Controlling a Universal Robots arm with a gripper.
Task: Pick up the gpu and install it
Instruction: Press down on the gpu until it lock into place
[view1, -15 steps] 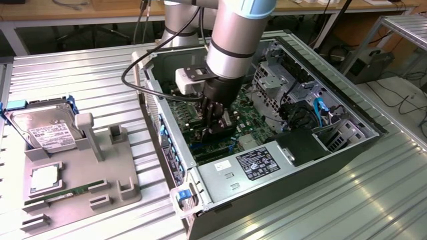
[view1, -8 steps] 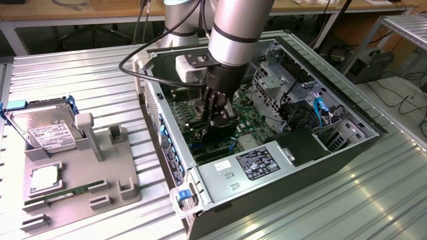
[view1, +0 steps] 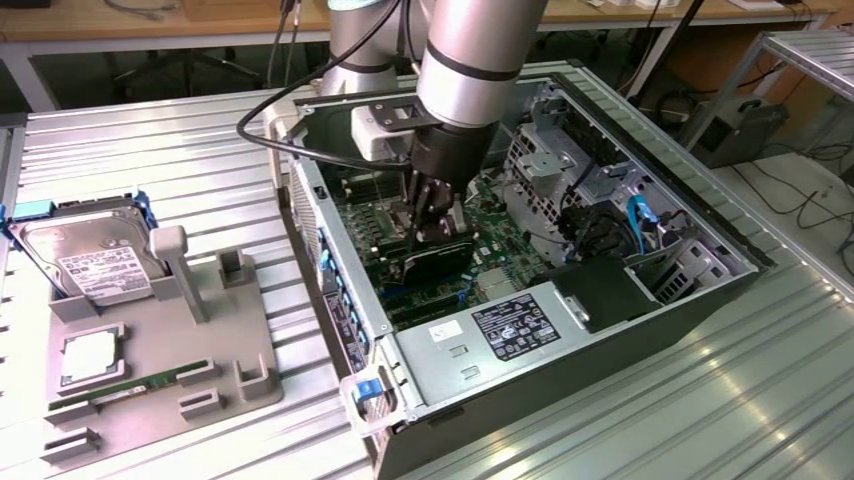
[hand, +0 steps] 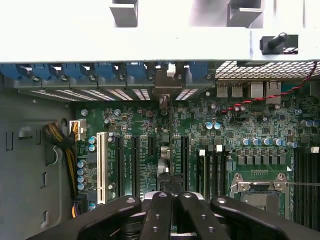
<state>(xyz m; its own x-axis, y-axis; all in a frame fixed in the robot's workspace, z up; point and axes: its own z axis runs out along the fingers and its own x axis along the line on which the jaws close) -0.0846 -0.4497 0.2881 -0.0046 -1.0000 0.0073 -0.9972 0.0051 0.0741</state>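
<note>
1. Down inside the open computer case (view1: 694, 290), the gripper (view1: 438, 222) hangs from the arm (view1: 474, 55) over the green motherboard (view1: 501, 245).
2. Fingers (hand: 161, 212) pressed close together, pinching the gpu (view1: 435, 262) by its upper edge.
3. From the exterior view the gpu is a thin black card directly beneath the gripper, standing on edge on the motherboard among the expansion slots.
4. From the wrist view the gpu (hand: 170, 150) shows edge-on as a thin dark line running from between the fingers toward the case's rear wall; its metal bracket (hand: 168, 80) sits in line with the slot openings there.
5. Whether the card is fully seated in the slot: cannot tell.
6. White slot (hand: 102, 167) and black slots (hand: 134, 165) lie to one side of the pinched card; the CPU socket (hand: 257, 187) lies to the other.
7. Power supply (view1: 494, 335) sits near the gripper, on the case's side nearest the exterior camera.
8. Well apart from the gripper, on the exterior view's left, a grey parts tray (view1: 234, 345) on the metal table (view1: 147, 150) carries a hard drive (view1: 94, 262) and a green memory stick (view1: 127, 388).
</note>
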